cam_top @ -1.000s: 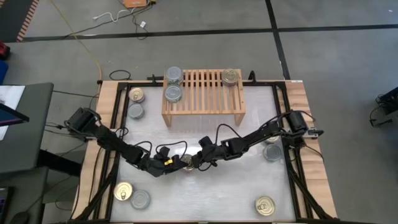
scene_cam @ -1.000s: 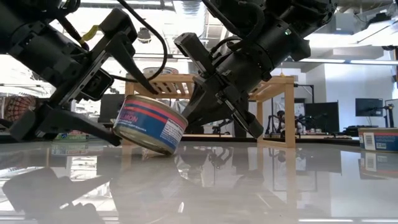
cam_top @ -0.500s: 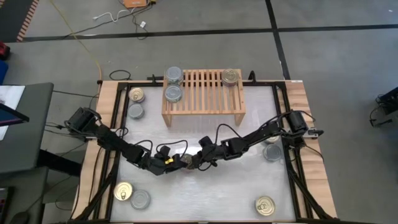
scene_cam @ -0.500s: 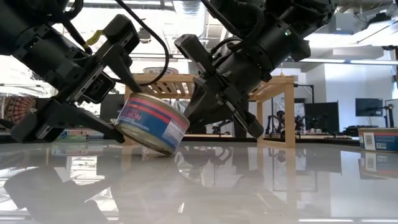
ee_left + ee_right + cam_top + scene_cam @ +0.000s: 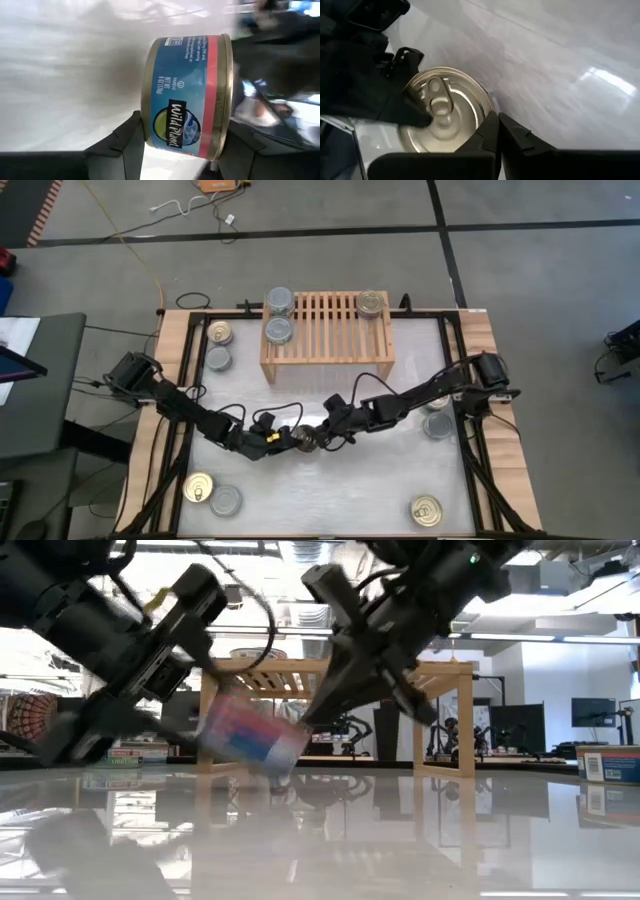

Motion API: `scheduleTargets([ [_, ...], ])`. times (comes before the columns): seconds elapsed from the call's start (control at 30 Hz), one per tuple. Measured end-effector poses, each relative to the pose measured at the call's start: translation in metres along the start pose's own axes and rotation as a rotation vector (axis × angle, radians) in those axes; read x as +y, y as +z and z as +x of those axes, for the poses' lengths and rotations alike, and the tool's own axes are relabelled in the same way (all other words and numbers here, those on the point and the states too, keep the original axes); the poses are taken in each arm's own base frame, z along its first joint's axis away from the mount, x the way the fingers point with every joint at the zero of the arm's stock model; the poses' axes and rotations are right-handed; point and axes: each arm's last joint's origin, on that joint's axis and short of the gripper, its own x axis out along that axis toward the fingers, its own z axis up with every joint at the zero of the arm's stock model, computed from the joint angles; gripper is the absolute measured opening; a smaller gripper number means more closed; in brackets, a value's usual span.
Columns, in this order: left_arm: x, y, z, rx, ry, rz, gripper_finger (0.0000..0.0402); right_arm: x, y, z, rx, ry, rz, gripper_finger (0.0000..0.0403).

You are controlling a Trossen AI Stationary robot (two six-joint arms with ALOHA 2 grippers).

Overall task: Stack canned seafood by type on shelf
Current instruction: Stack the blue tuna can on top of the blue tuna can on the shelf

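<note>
At the middle of the desk (image 5: 330,490), in front of the shelf (image 5: 326,330), the left claw (image 5: 292,441) has its fingers clamped on a blue-and-red tin (image 5: 186,95) with a gold pull-tab lid, tilted and raised off the surface. The right claw (image 5: 328,440) sits just beside that tin, its fingers pressed together and empty. On the shelf, silver-topped tins (image 5: 279,316) stand at the left end and a gold-lidded tin (image 5: 370,304) at the right. Other tins (image 5: 213,496) lie scattered near the desk's edges.
</note>
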Motion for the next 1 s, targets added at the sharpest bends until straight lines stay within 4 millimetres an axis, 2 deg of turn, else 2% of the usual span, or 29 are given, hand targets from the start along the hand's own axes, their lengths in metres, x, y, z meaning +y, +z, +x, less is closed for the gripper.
scheduleTargets([
  [0.13, 0.002, 0.000, 0.000, 0.007, 0.012, 0.012, 0.0187, 0.001, 0.003, -0.011, 0.007, -0.028, -0.007, 0.0033],
  [0.33, 0.001, 0.000, 0.000, 0.004, 0.004, 0.015, 0.0187, 0.002, 0.001, -0.014, 0.017, -0.033, -0.033, 0.0033],
  [0.43, -0.002, -0.001, 0.000, 0.014, -0.026, 0.016, 0.0187, -0.003, -0.006, -0.015, 0.080, -0.082, -0.059, 0.0033],
  [0.77, -0.014, -0.002, -0.001, 0.034, -0.139, 0.023, 0.0186, -0.019, -0.041, -0.044, 0.283, -0.372, -0.149, 0.0030],
  [1.0, -0.053, 0.009, 0.003, 0.022, -0.302, 0.086, 0.0186, -0.023, -0.078, -0.057, 0.272, -0.446, -0.185, 0.0027],
])
